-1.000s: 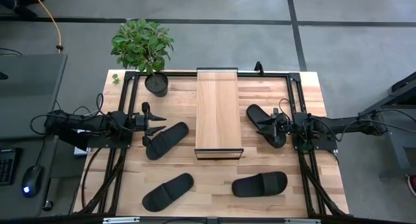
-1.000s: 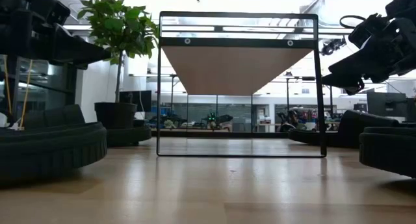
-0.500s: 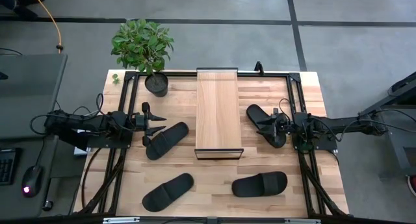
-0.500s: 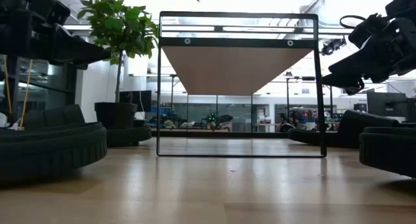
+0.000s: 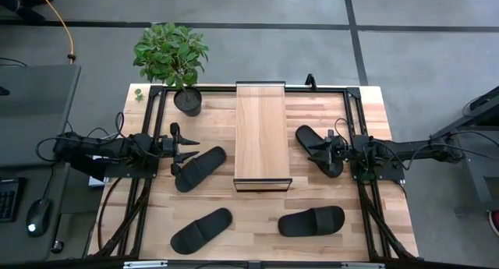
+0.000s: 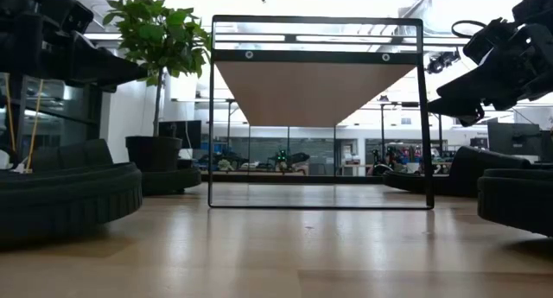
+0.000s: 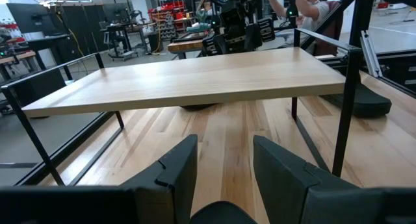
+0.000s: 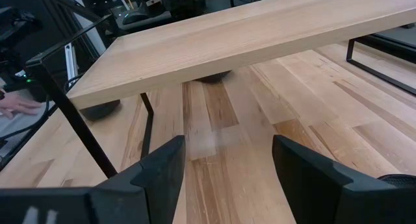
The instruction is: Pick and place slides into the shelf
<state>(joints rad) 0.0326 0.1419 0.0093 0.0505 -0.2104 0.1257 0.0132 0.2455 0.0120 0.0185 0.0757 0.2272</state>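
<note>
We see the shelf (image 5: 263, 135) standing at centre frame in the high view, its light plank top bare. Four slides lie on the table (image 5: 316, 187): one (image 5: 199, 168) left of the shelf, one (image 5: 201, 229) at lower left, one (image 5: 312, 221) at lower right, one (image 5: 317, 149) right of the shelf. The left gripper (image 5: 189, 148) hovers just beside the upper end of the left slide, fingers (image 7: 174, 175) parted with nothing between them. The right gripper (image 5: 315, 152) sits over the right-hand slide, fingers (image 8: 162, 169) spread wide; only tabletop shows between them. A potted plant (image 5: 172, 57) stands at the table's upper left corner.
</note>
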